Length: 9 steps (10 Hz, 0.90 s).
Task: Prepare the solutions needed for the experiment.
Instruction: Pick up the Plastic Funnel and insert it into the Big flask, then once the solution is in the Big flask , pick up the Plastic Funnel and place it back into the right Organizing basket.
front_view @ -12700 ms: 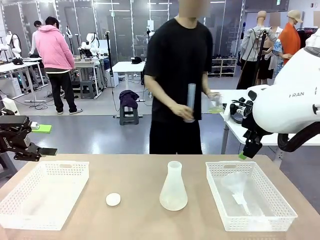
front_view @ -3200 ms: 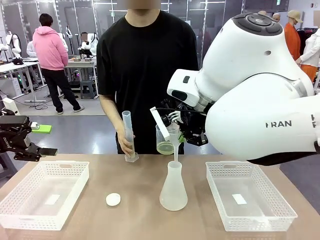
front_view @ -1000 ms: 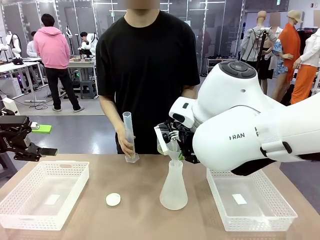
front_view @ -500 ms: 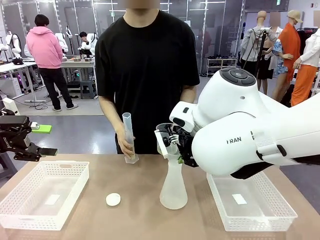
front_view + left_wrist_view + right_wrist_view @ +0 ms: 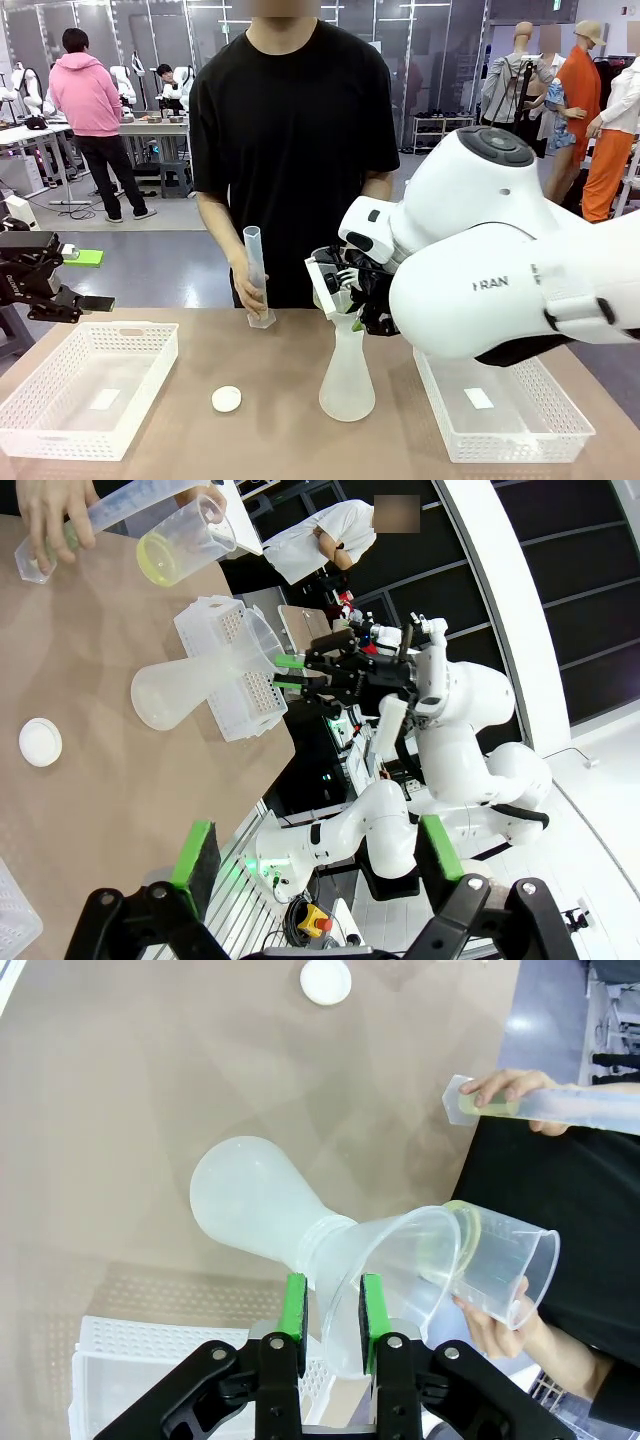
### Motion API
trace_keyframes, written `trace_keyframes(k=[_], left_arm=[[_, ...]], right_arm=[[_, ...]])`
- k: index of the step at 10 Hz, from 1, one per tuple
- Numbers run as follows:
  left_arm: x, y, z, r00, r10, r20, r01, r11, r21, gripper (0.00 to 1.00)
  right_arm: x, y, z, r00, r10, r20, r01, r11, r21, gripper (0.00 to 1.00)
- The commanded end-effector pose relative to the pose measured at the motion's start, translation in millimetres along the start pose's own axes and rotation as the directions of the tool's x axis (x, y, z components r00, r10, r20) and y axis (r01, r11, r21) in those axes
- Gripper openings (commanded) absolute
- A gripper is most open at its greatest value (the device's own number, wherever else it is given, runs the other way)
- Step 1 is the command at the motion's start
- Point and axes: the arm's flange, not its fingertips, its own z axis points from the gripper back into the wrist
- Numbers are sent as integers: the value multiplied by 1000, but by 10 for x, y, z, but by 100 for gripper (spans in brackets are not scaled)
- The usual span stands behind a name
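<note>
Two tools noted. Left tool (image 5: 318, 855): pads wide apart, nothing between them, parked off the left side of the surface (image 5: 280, 440), well away from the work. Right tool (image 5: 328, 1310): pads straddle the rim of the clear funnel (image 5: 400, 1260) and stand slightly apart, a sliver of gap on each side. It looks like a guard, not a clamp.

Funnel stem sits in the neck of the conical flask (image 5: 347, 375), which stands upright mid-surface between two white baskets, one left (image 5: 100, 328), one right (image 5: 500, 455). White cap (image 5: 226, 398) lies loose to the flask's left.

The solutions (image 5: 160, 560): a shallow yellow-green layer in the beaker (image 5: 500, 1260), held by the person's hand (image 5: 500, 1325) and upright just behind the funnel. Person's other hand (image 5: 245, 290) steadies a measuring cylinder (image 5: 257, 275) on the far edge.

Judgement: pour into the flask is about to start; flask looks nearly empty.

Risks:
- Funnel not firmly held, so a nudge from the beaker lip could rock it and send liquid down the outside of the flask
- Flask light and top-heavy; a pad catching the rim on pull-back could topple it
- Fast pour could back up in the narrow stem and overflow
</note>
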Motion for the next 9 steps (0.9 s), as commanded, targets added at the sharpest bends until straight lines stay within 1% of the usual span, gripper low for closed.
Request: trace_keyframes(k=[1,3,4,5,9], left_arm=[[25,-24,-6,1000,-8,4,8,1000,-17,100],[25,-24,-6,1000,-8,4,8,1000,-17,100],[25,-24,-6,1000,-8,4,8,1000,-17,100],[25,-24,-6,1000,-8,4,8,1000,-17,100],[25,-24,-6,1000,-8,4,8,1000,-17,100]], right_arm=[[-32,99,235,1000,27,12,-27,1000,-4,29],[-6,106,367,999,39,-15,-39,999,-18,29],[-11,95,381,999,23,-44,-23,1000,-13,29],[30,65,326,1000,20,-2,-20,999,-26,29],[30,65,326,1000,20,-2,-20,999,-26,29]])
